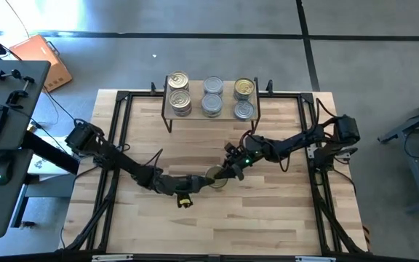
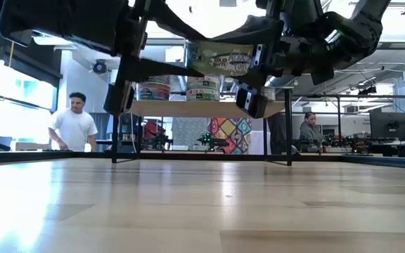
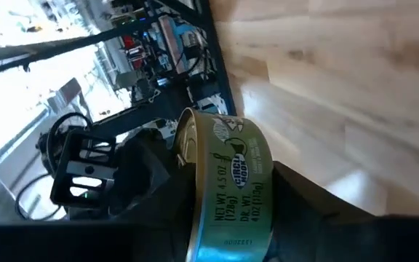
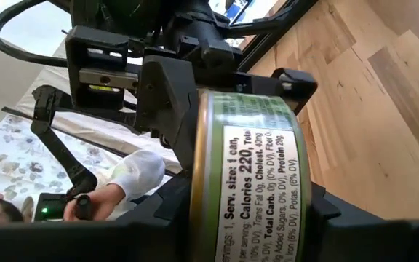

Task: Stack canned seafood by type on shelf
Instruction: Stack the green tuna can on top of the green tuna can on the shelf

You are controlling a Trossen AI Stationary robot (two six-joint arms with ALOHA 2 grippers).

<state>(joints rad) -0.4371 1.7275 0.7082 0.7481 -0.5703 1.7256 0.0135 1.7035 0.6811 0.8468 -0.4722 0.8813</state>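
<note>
Beyond the table point(image 1: 282, 218), people are working while both hands are meeting in front of the shelf point(image 1: 211, 109); the left hand point(image 1: 198, 182) and right hand point(image 1: 231, 169) are jointly gripping one tin point(image 1: 215, 177), held level above the wood.

Glossy metal tin point(image 4: 249, 196) – smooth, light wood table point(image 1: 268, 218).

In the overhead view the two tools crowd around the tin point(image 1: 217, 177) so about half of its lid shows. Both wrist views cut the tin off at the lower edge. At desk level the arms are cropped by the top edge. The labels of the tins point(image 2: 204, 87) on the shelf point(image 2: 202, 108) are too small to read, and some are hidden behind the arms.
</note>
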